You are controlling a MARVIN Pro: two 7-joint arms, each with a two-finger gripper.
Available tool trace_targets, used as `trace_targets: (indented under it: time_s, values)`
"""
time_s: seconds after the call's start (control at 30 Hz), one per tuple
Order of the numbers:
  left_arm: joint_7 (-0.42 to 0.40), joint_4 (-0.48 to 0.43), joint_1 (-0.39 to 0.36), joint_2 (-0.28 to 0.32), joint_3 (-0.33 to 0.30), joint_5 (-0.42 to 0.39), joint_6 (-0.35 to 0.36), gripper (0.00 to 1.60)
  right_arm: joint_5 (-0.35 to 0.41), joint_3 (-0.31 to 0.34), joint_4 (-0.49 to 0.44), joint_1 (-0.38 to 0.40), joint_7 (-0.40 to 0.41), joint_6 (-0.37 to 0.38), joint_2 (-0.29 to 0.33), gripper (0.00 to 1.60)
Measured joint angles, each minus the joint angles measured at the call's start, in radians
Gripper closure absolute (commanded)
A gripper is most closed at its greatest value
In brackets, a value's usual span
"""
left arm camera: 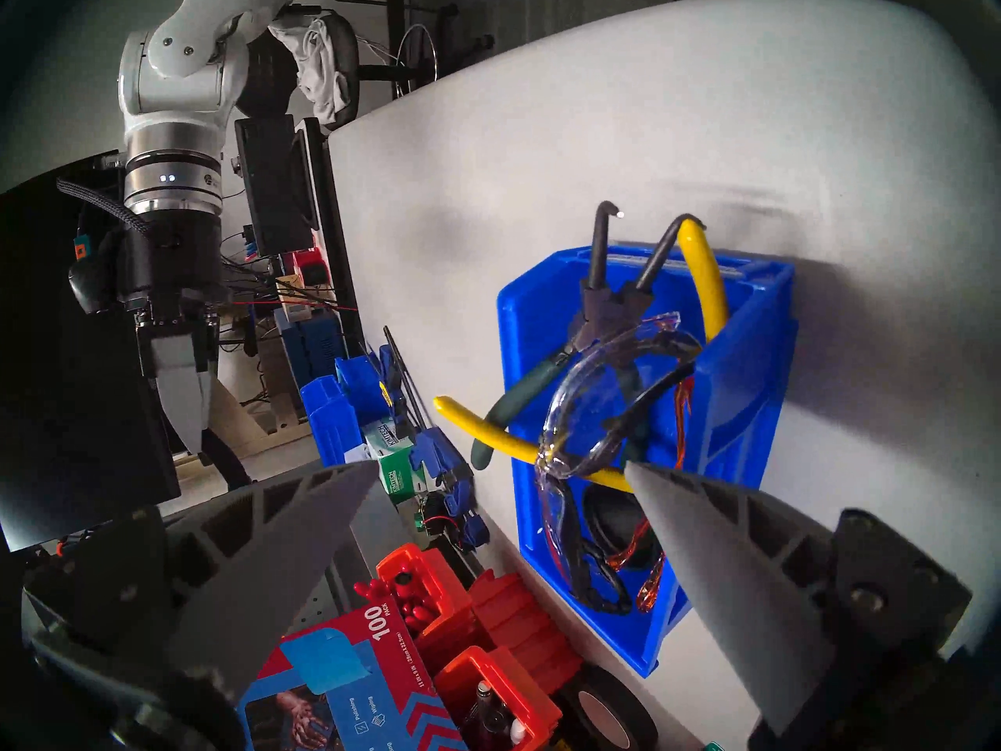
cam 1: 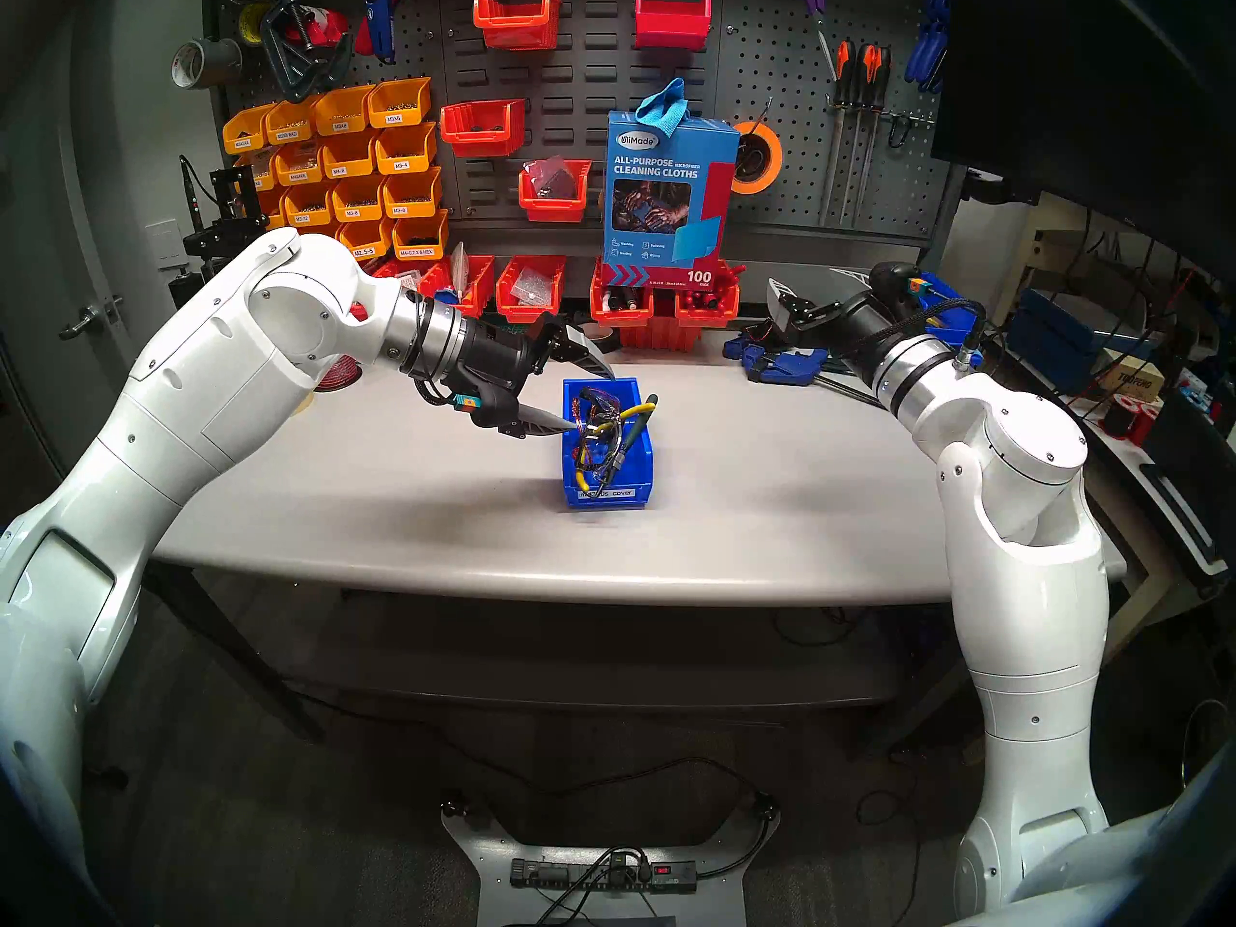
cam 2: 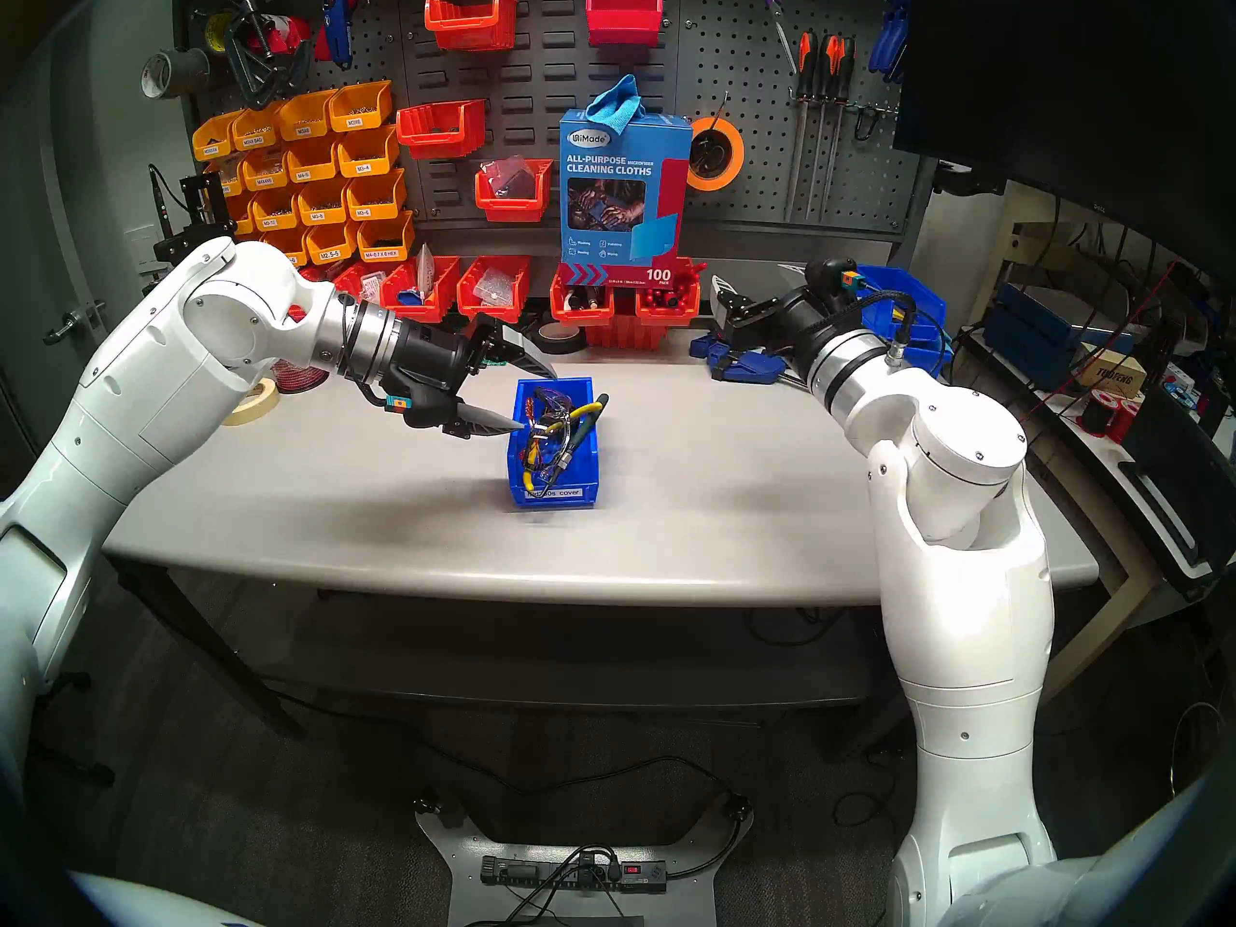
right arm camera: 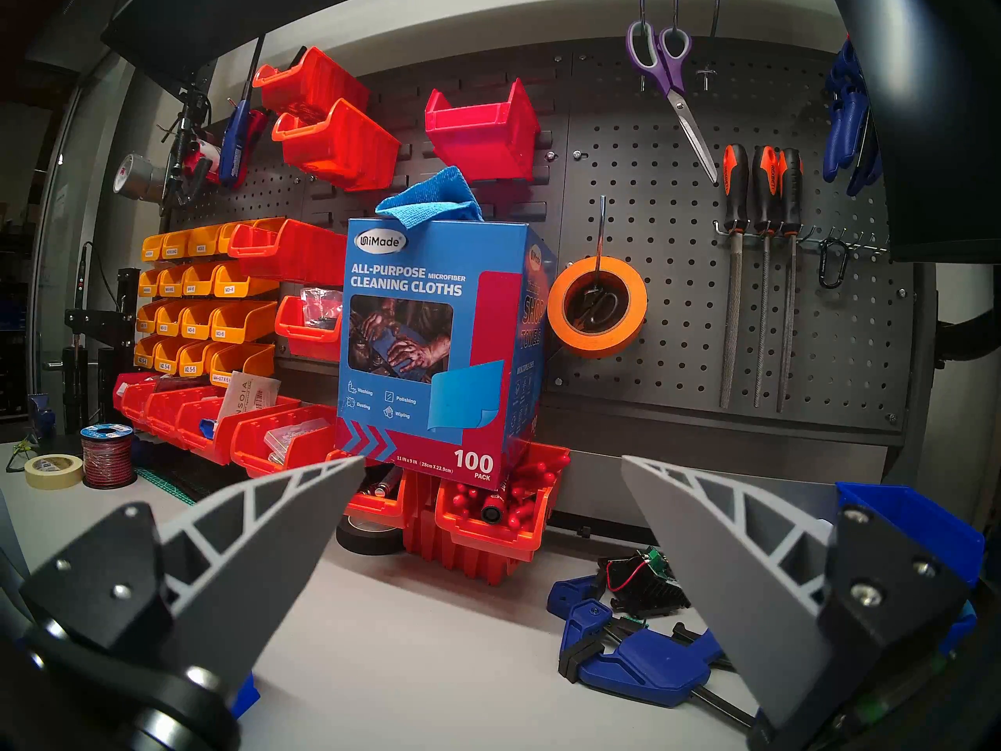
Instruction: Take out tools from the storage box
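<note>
**Left gripper at the bin, right gripper idle**

Near edge of the grey tabletop (cam 1: 401, 504) is bare. Mid-table stands the small open-top blue plastic storage bin (cam 1: 639, 464) with a white label strip on its front lip. Inside, tangled together: yellow-handled cutters (left arm camera: 704, 278), dark green-handled pliers (left arm camera: 520, 392), clear safety glasses, loose orange and black wires, and a dark round piece (left arm camera: 612, 517) low in the bin, partly hidden. The glasses lie across both tools' handles; handle ends poke above the rim.

Left gripper (cam 1: 592, 400) reaches in from the bin's left, jaws spread wide, holding nothing. One fingertip (left arm camera: 639, 471) sits right at the glasses' lens and the yellow handle; contact cannot be told. The other finger is near the middle of the bin's far edge.

Farther back right, the right gripper (right arm camera: 493, 462) hovers over blue bar clamps (right arm camera: 623, 647), jaws spread, empty, aimed at the rear.

Along the back: red plastic bins (cam 1: 528, 293), a black tape roll (cam 2: 558, 337), a blue cleaning-cloth box (cam 1: 669, 190), then the pegboard (cam 1: 802, 69) with orange-handled files (cam 1: 863, 69).
</note>
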Motion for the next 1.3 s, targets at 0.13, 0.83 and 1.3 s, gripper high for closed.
trace_targets:
  time_s: [0.13,0.83,1.3]
  values:
    - [0.004,0.011,-0.023,-0.012,0.032,0.012,0.0,0.0,-0.002,0.001,0.0,0.0,0.002,0.0,-0.002,0.0]
    - [0.043,0.058,-0.14,-0.042,0.189,0.042,0.0,0.0,-0.01,0.005,0.0,0.0,0.009,0.001,-0.01,0.0]
    - [0.052,0.071,-0.206,-0.027,0.292,0.037,0.003,0.51,-0.016,0.008,0.0,0.0,0.015,0.002,-0.015,0.0]
